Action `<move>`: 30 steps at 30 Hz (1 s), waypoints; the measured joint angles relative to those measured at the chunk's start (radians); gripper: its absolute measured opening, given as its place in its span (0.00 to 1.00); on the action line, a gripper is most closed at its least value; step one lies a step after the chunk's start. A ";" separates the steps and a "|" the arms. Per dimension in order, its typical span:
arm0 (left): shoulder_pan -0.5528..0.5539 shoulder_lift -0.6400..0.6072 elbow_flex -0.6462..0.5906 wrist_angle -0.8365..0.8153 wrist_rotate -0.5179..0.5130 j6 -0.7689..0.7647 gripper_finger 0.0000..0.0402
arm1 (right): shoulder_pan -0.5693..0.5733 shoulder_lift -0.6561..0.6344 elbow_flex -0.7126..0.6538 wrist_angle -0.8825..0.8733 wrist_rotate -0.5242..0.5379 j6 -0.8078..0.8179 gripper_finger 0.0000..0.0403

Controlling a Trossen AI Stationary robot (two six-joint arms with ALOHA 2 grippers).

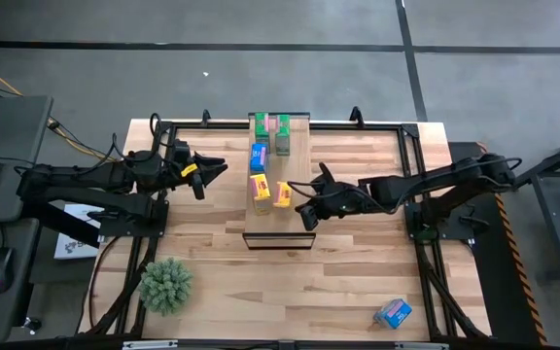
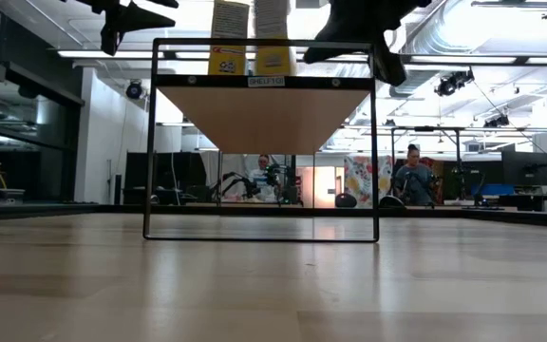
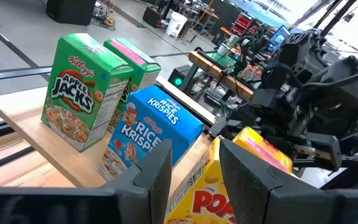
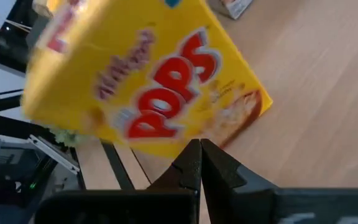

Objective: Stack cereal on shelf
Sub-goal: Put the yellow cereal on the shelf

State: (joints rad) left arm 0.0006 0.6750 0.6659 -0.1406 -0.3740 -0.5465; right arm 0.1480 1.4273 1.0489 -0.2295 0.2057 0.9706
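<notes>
A: Since five of the boxes are already seen on the shelf (image 1: 278,209), which box is the coming move judged to turn on?

B: The sixth, a blue cereal box (image 1: 393,312), is seen lying flat on the tabletop (image 1: 261,282) at its near right corner, well apart from the shelf. It is tilted, its long axis running slantwise to the table edge.

A: How is it placed from the jaws?

B: It lies nearer and further right than the right gripper (image 1: 304,212), which is held over the shelf's right edge, just beside the yellow box (image 1: 282,194). In the right wrist view the fingers (image 4: 199,163) are seen pressed together, with nothing between them; the Pops box (image 4: 148,81) stands just beyond the tips.

A: And the other arm?

B: The left gripper (image 1: 205,173) is held left of the shelf, its fingers (image 3: 154,171) spread and empty, pointed at the green boxes (image 3: 79,90) and the blue Rice Krispies box (image 3: 145,134) at the far end. The shelf lies between it and the stray box.

A: So the right arm is judged the nearer?

B: Yes. A swing back toward the near right corner would be called for, with the jaws turned across the box's short side.
</notes>
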 joint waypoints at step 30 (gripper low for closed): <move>0.000 0.000 0.000 -0.021 0.024 0.000 0.32 | -0.116 0.019 0.000 0.128 0.048 -0.041 0.00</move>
State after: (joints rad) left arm 0.0002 0.6750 0.6659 -0.1616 -0.3504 -0.5463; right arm 0.0316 1.4460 1.0492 -0.1017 0.2537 0.9293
